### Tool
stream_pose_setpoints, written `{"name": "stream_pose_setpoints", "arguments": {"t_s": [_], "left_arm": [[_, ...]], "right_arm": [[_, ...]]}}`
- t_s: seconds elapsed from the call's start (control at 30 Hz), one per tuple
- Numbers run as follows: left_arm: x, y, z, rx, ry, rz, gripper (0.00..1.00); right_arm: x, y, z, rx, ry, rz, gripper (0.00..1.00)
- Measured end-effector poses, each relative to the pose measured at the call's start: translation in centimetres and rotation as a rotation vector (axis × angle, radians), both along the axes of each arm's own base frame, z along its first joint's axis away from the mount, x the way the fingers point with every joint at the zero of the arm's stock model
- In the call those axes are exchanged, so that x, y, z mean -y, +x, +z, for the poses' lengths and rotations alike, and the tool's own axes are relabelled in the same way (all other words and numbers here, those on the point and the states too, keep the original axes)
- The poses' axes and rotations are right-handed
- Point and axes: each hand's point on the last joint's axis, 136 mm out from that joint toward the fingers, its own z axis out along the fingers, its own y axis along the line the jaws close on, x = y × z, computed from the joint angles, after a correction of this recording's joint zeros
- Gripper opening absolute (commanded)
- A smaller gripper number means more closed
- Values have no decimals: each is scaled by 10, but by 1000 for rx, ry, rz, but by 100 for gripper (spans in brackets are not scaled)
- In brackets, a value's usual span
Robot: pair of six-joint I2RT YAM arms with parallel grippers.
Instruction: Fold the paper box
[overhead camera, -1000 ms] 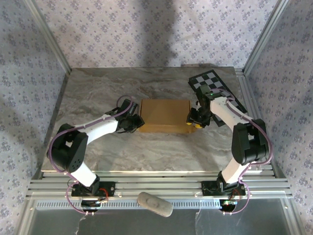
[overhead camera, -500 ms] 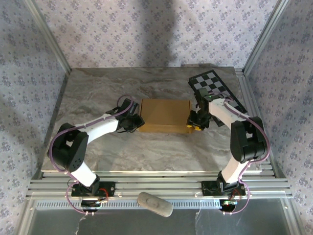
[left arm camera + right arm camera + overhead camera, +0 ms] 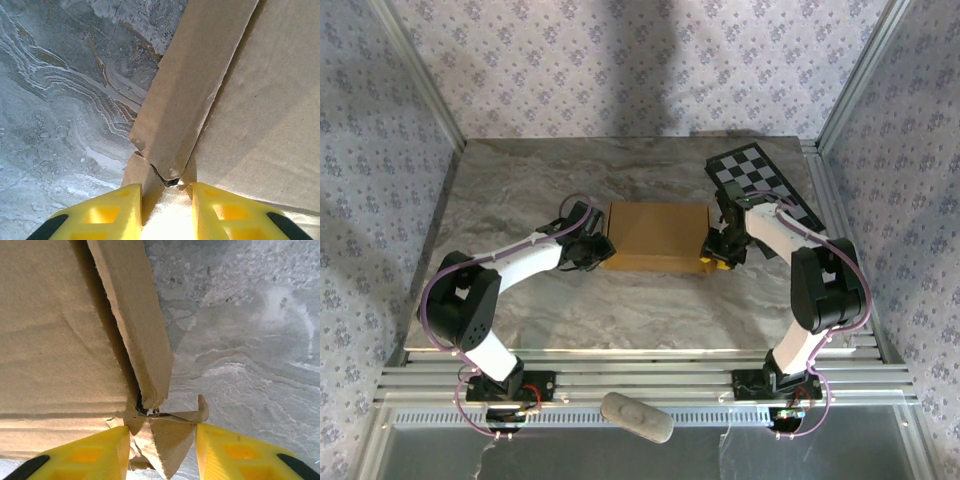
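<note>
The tan paper box [image 3: 657,237] lies folded up in the middle of the table, lid down. My left gripper [image 3: 603,251] is at its near left corner. In the left wrist view the yellow fingers [image 3: 107,215] straddle that corner of the paper box [image 3: 250,100], where a side flap [image 3: 185,100] stands slightly away from the wall; the left gripper [image 3: 167,200] is partly closed on it. My right gripper [image 3: 713,253] is at the near right corner. The right gripper [image 3: 162,440] is open around a loose bent tab [image 3: 172,432] sticking out of the paper box [image 3: 55,325].
A black-and-white checkerboard panel [image 3: 765,185] lies at the back right, partly under my right arm. The marble table [image 3: 520,180] has free room left of and in front of the box. Patterned walls enclose the back and sides.
My right gripper has edged slightly down and in along the box's right corner, with its arm swinging a little. The left arm and the box have barely moved.
</note>
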Motion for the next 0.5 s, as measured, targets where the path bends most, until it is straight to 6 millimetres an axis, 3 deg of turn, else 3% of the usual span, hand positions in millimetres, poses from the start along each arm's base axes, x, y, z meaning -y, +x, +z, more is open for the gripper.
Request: {"name": "stream_pose_setpoints", "arguments": {"t_s": [0.3,0.5], "left_arm": [[0,0,-1,-1,2,-2,28],[0,1,0,2,7,-11,28]], "right_arm": [[-3,5,-7,25,38,-12,34],[-5,10,-9,43,85,-24,26]]}}
